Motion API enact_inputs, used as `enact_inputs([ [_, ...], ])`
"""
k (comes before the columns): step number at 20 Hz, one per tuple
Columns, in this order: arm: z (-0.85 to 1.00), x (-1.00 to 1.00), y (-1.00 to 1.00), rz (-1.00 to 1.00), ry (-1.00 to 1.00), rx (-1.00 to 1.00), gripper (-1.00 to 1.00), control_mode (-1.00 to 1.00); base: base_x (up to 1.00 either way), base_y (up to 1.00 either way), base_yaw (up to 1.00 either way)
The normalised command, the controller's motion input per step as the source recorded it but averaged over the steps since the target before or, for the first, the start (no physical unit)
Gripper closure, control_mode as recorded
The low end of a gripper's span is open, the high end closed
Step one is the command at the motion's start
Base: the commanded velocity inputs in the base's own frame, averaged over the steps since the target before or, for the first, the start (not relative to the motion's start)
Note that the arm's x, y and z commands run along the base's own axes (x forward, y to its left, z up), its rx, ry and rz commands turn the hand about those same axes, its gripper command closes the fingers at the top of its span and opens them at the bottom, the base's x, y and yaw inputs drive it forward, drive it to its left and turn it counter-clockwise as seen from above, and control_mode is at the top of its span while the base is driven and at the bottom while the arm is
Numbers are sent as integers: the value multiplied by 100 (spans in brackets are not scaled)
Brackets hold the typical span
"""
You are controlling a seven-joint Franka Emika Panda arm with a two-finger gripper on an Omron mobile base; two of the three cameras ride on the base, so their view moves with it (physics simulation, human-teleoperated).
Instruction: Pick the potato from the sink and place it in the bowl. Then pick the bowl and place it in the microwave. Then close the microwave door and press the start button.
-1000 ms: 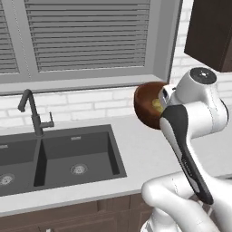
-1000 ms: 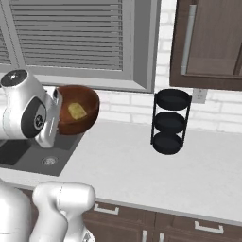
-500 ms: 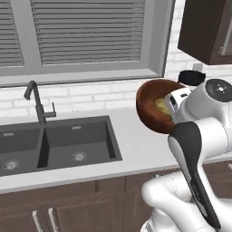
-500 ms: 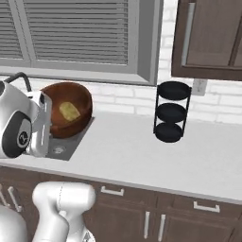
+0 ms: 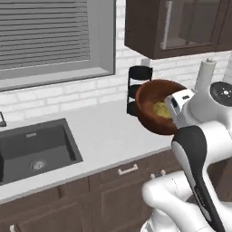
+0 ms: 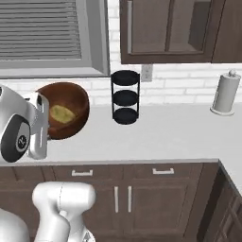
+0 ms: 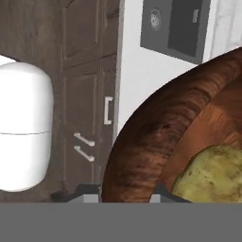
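aloft — bowl (image 5: 156, 113) beyond counter edge (image 5: 113, 164)

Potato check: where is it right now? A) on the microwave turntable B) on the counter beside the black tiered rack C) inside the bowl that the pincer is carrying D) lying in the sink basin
C: the potato lies inside the bowl, which the pincer holds by its rim above the counter, away from the sink.
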Motion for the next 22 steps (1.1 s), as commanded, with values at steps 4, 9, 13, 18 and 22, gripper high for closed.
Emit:
enact_inputs([
  [4,0,0,0,0,0,0,100,100,0,-4,-96],
  [9,0,0,0,0,0,0,100,100,0,-1,-97],
  [13,0,0,0,0,0,0,100,100,0,0,-100],
  [18,0,0,0,0,0,0,100,100,0,-15,-94],
  [22,0,0,0,0,0,0,100,100,0,-36,-87],
])
